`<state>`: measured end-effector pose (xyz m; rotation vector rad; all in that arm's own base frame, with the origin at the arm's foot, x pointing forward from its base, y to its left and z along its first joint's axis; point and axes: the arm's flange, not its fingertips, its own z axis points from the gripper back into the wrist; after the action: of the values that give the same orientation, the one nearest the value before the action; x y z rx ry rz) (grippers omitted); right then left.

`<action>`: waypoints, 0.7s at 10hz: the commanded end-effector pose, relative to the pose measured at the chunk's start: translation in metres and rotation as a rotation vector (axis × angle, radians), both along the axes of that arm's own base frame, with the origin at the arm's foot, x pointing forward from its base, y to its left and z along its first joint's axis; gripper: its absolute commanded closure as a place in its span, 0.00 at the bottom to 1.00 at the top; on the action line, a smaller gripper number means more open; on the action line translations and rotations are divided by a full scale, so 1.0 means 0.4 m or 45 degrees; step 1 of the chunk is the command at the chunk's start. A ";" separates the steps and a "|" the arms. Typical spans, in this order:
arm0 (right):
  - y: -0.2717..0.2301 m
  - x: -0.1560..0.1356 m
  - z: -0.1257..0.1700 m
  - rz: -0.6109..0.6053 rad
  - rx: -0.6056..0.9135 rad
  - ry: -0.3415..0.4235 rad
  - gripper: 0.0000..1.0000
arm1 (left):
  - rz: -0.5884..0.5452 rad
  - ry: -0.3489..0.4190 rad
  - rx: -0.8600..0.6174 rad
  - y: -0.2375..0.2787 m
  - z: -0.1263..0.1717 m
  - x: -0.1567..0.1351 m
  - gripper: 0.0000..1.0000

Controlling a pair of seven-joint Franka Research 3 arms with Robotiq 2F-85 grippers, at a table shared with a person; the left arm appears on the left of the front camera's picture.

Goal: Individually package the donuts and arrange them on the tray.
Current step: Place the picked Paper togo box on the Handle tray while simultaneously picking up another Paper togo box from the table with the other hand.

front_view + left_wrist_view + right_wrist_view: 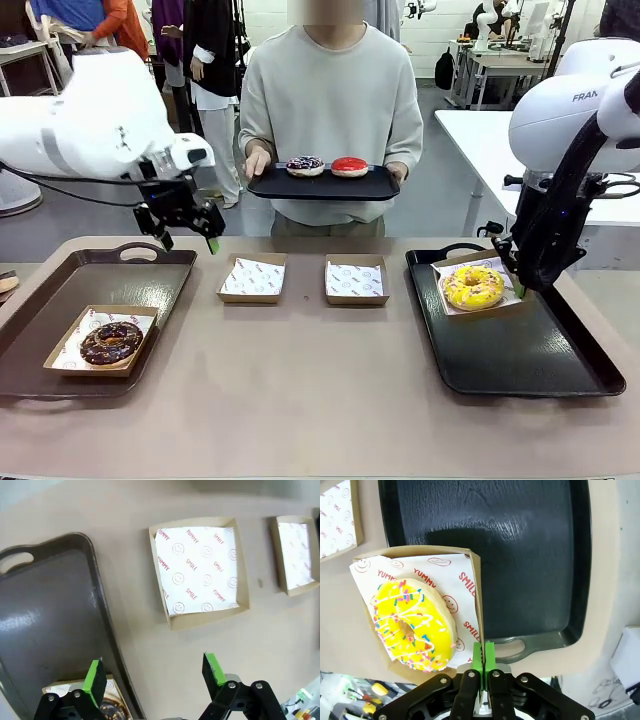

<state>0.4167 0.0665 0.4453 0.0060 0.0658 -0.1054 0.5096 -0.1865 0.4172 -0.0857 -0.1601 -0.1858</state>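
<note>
At the lower left of the front view, a brown tray [60,290] is carrying one box [95,371], and the chocolate donut [110,342] is lying in it on printed paper. Above that tray's far rim the left pincer [190,240] is hovering with its jaws wide and nothing between them. At centre, an empty box [252,278] and a second empty box [357,280] are sitting side by side on the surface [300,420], each lined with paper. At upper centre, a person [335,90] is holding out a small tray [320,187] bearing the sprinkled donut [305,166] and the red donut [349,166], both unboxed.

At right, the right pincer [520,290] is pinching one thin wall of the held box [475,580], jaws nearly together on the cardboard. The yellow donut [412,627] is lying inside it on the paper. In the right wrist view this box is overlapping the left edge of the black tray [485,530], with part of it over the surface. It is lifted, not resting.

The step in hand appears to be seating this box on the black tray. Doing it well likely means:
- keeping the box level so the donut is not sliding
- moving slowly, since one bendable wall is the only hold
- bringing the whole base inside the rim before the jaws part
- leaving room for two more boxes
</note>
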 end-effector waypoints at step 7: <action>0.004 0.000 0.002 -0.007 -0.002 0.006 0.98 | -0.023 -0.019 -0.004 -0.061 -0.101 0.030 0.00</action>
<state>0.4166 0.0664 0.4451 0.0058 0.0669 -0.1056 0.5219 -0.2118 0.3771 -0.0915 -0.1812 -0.2058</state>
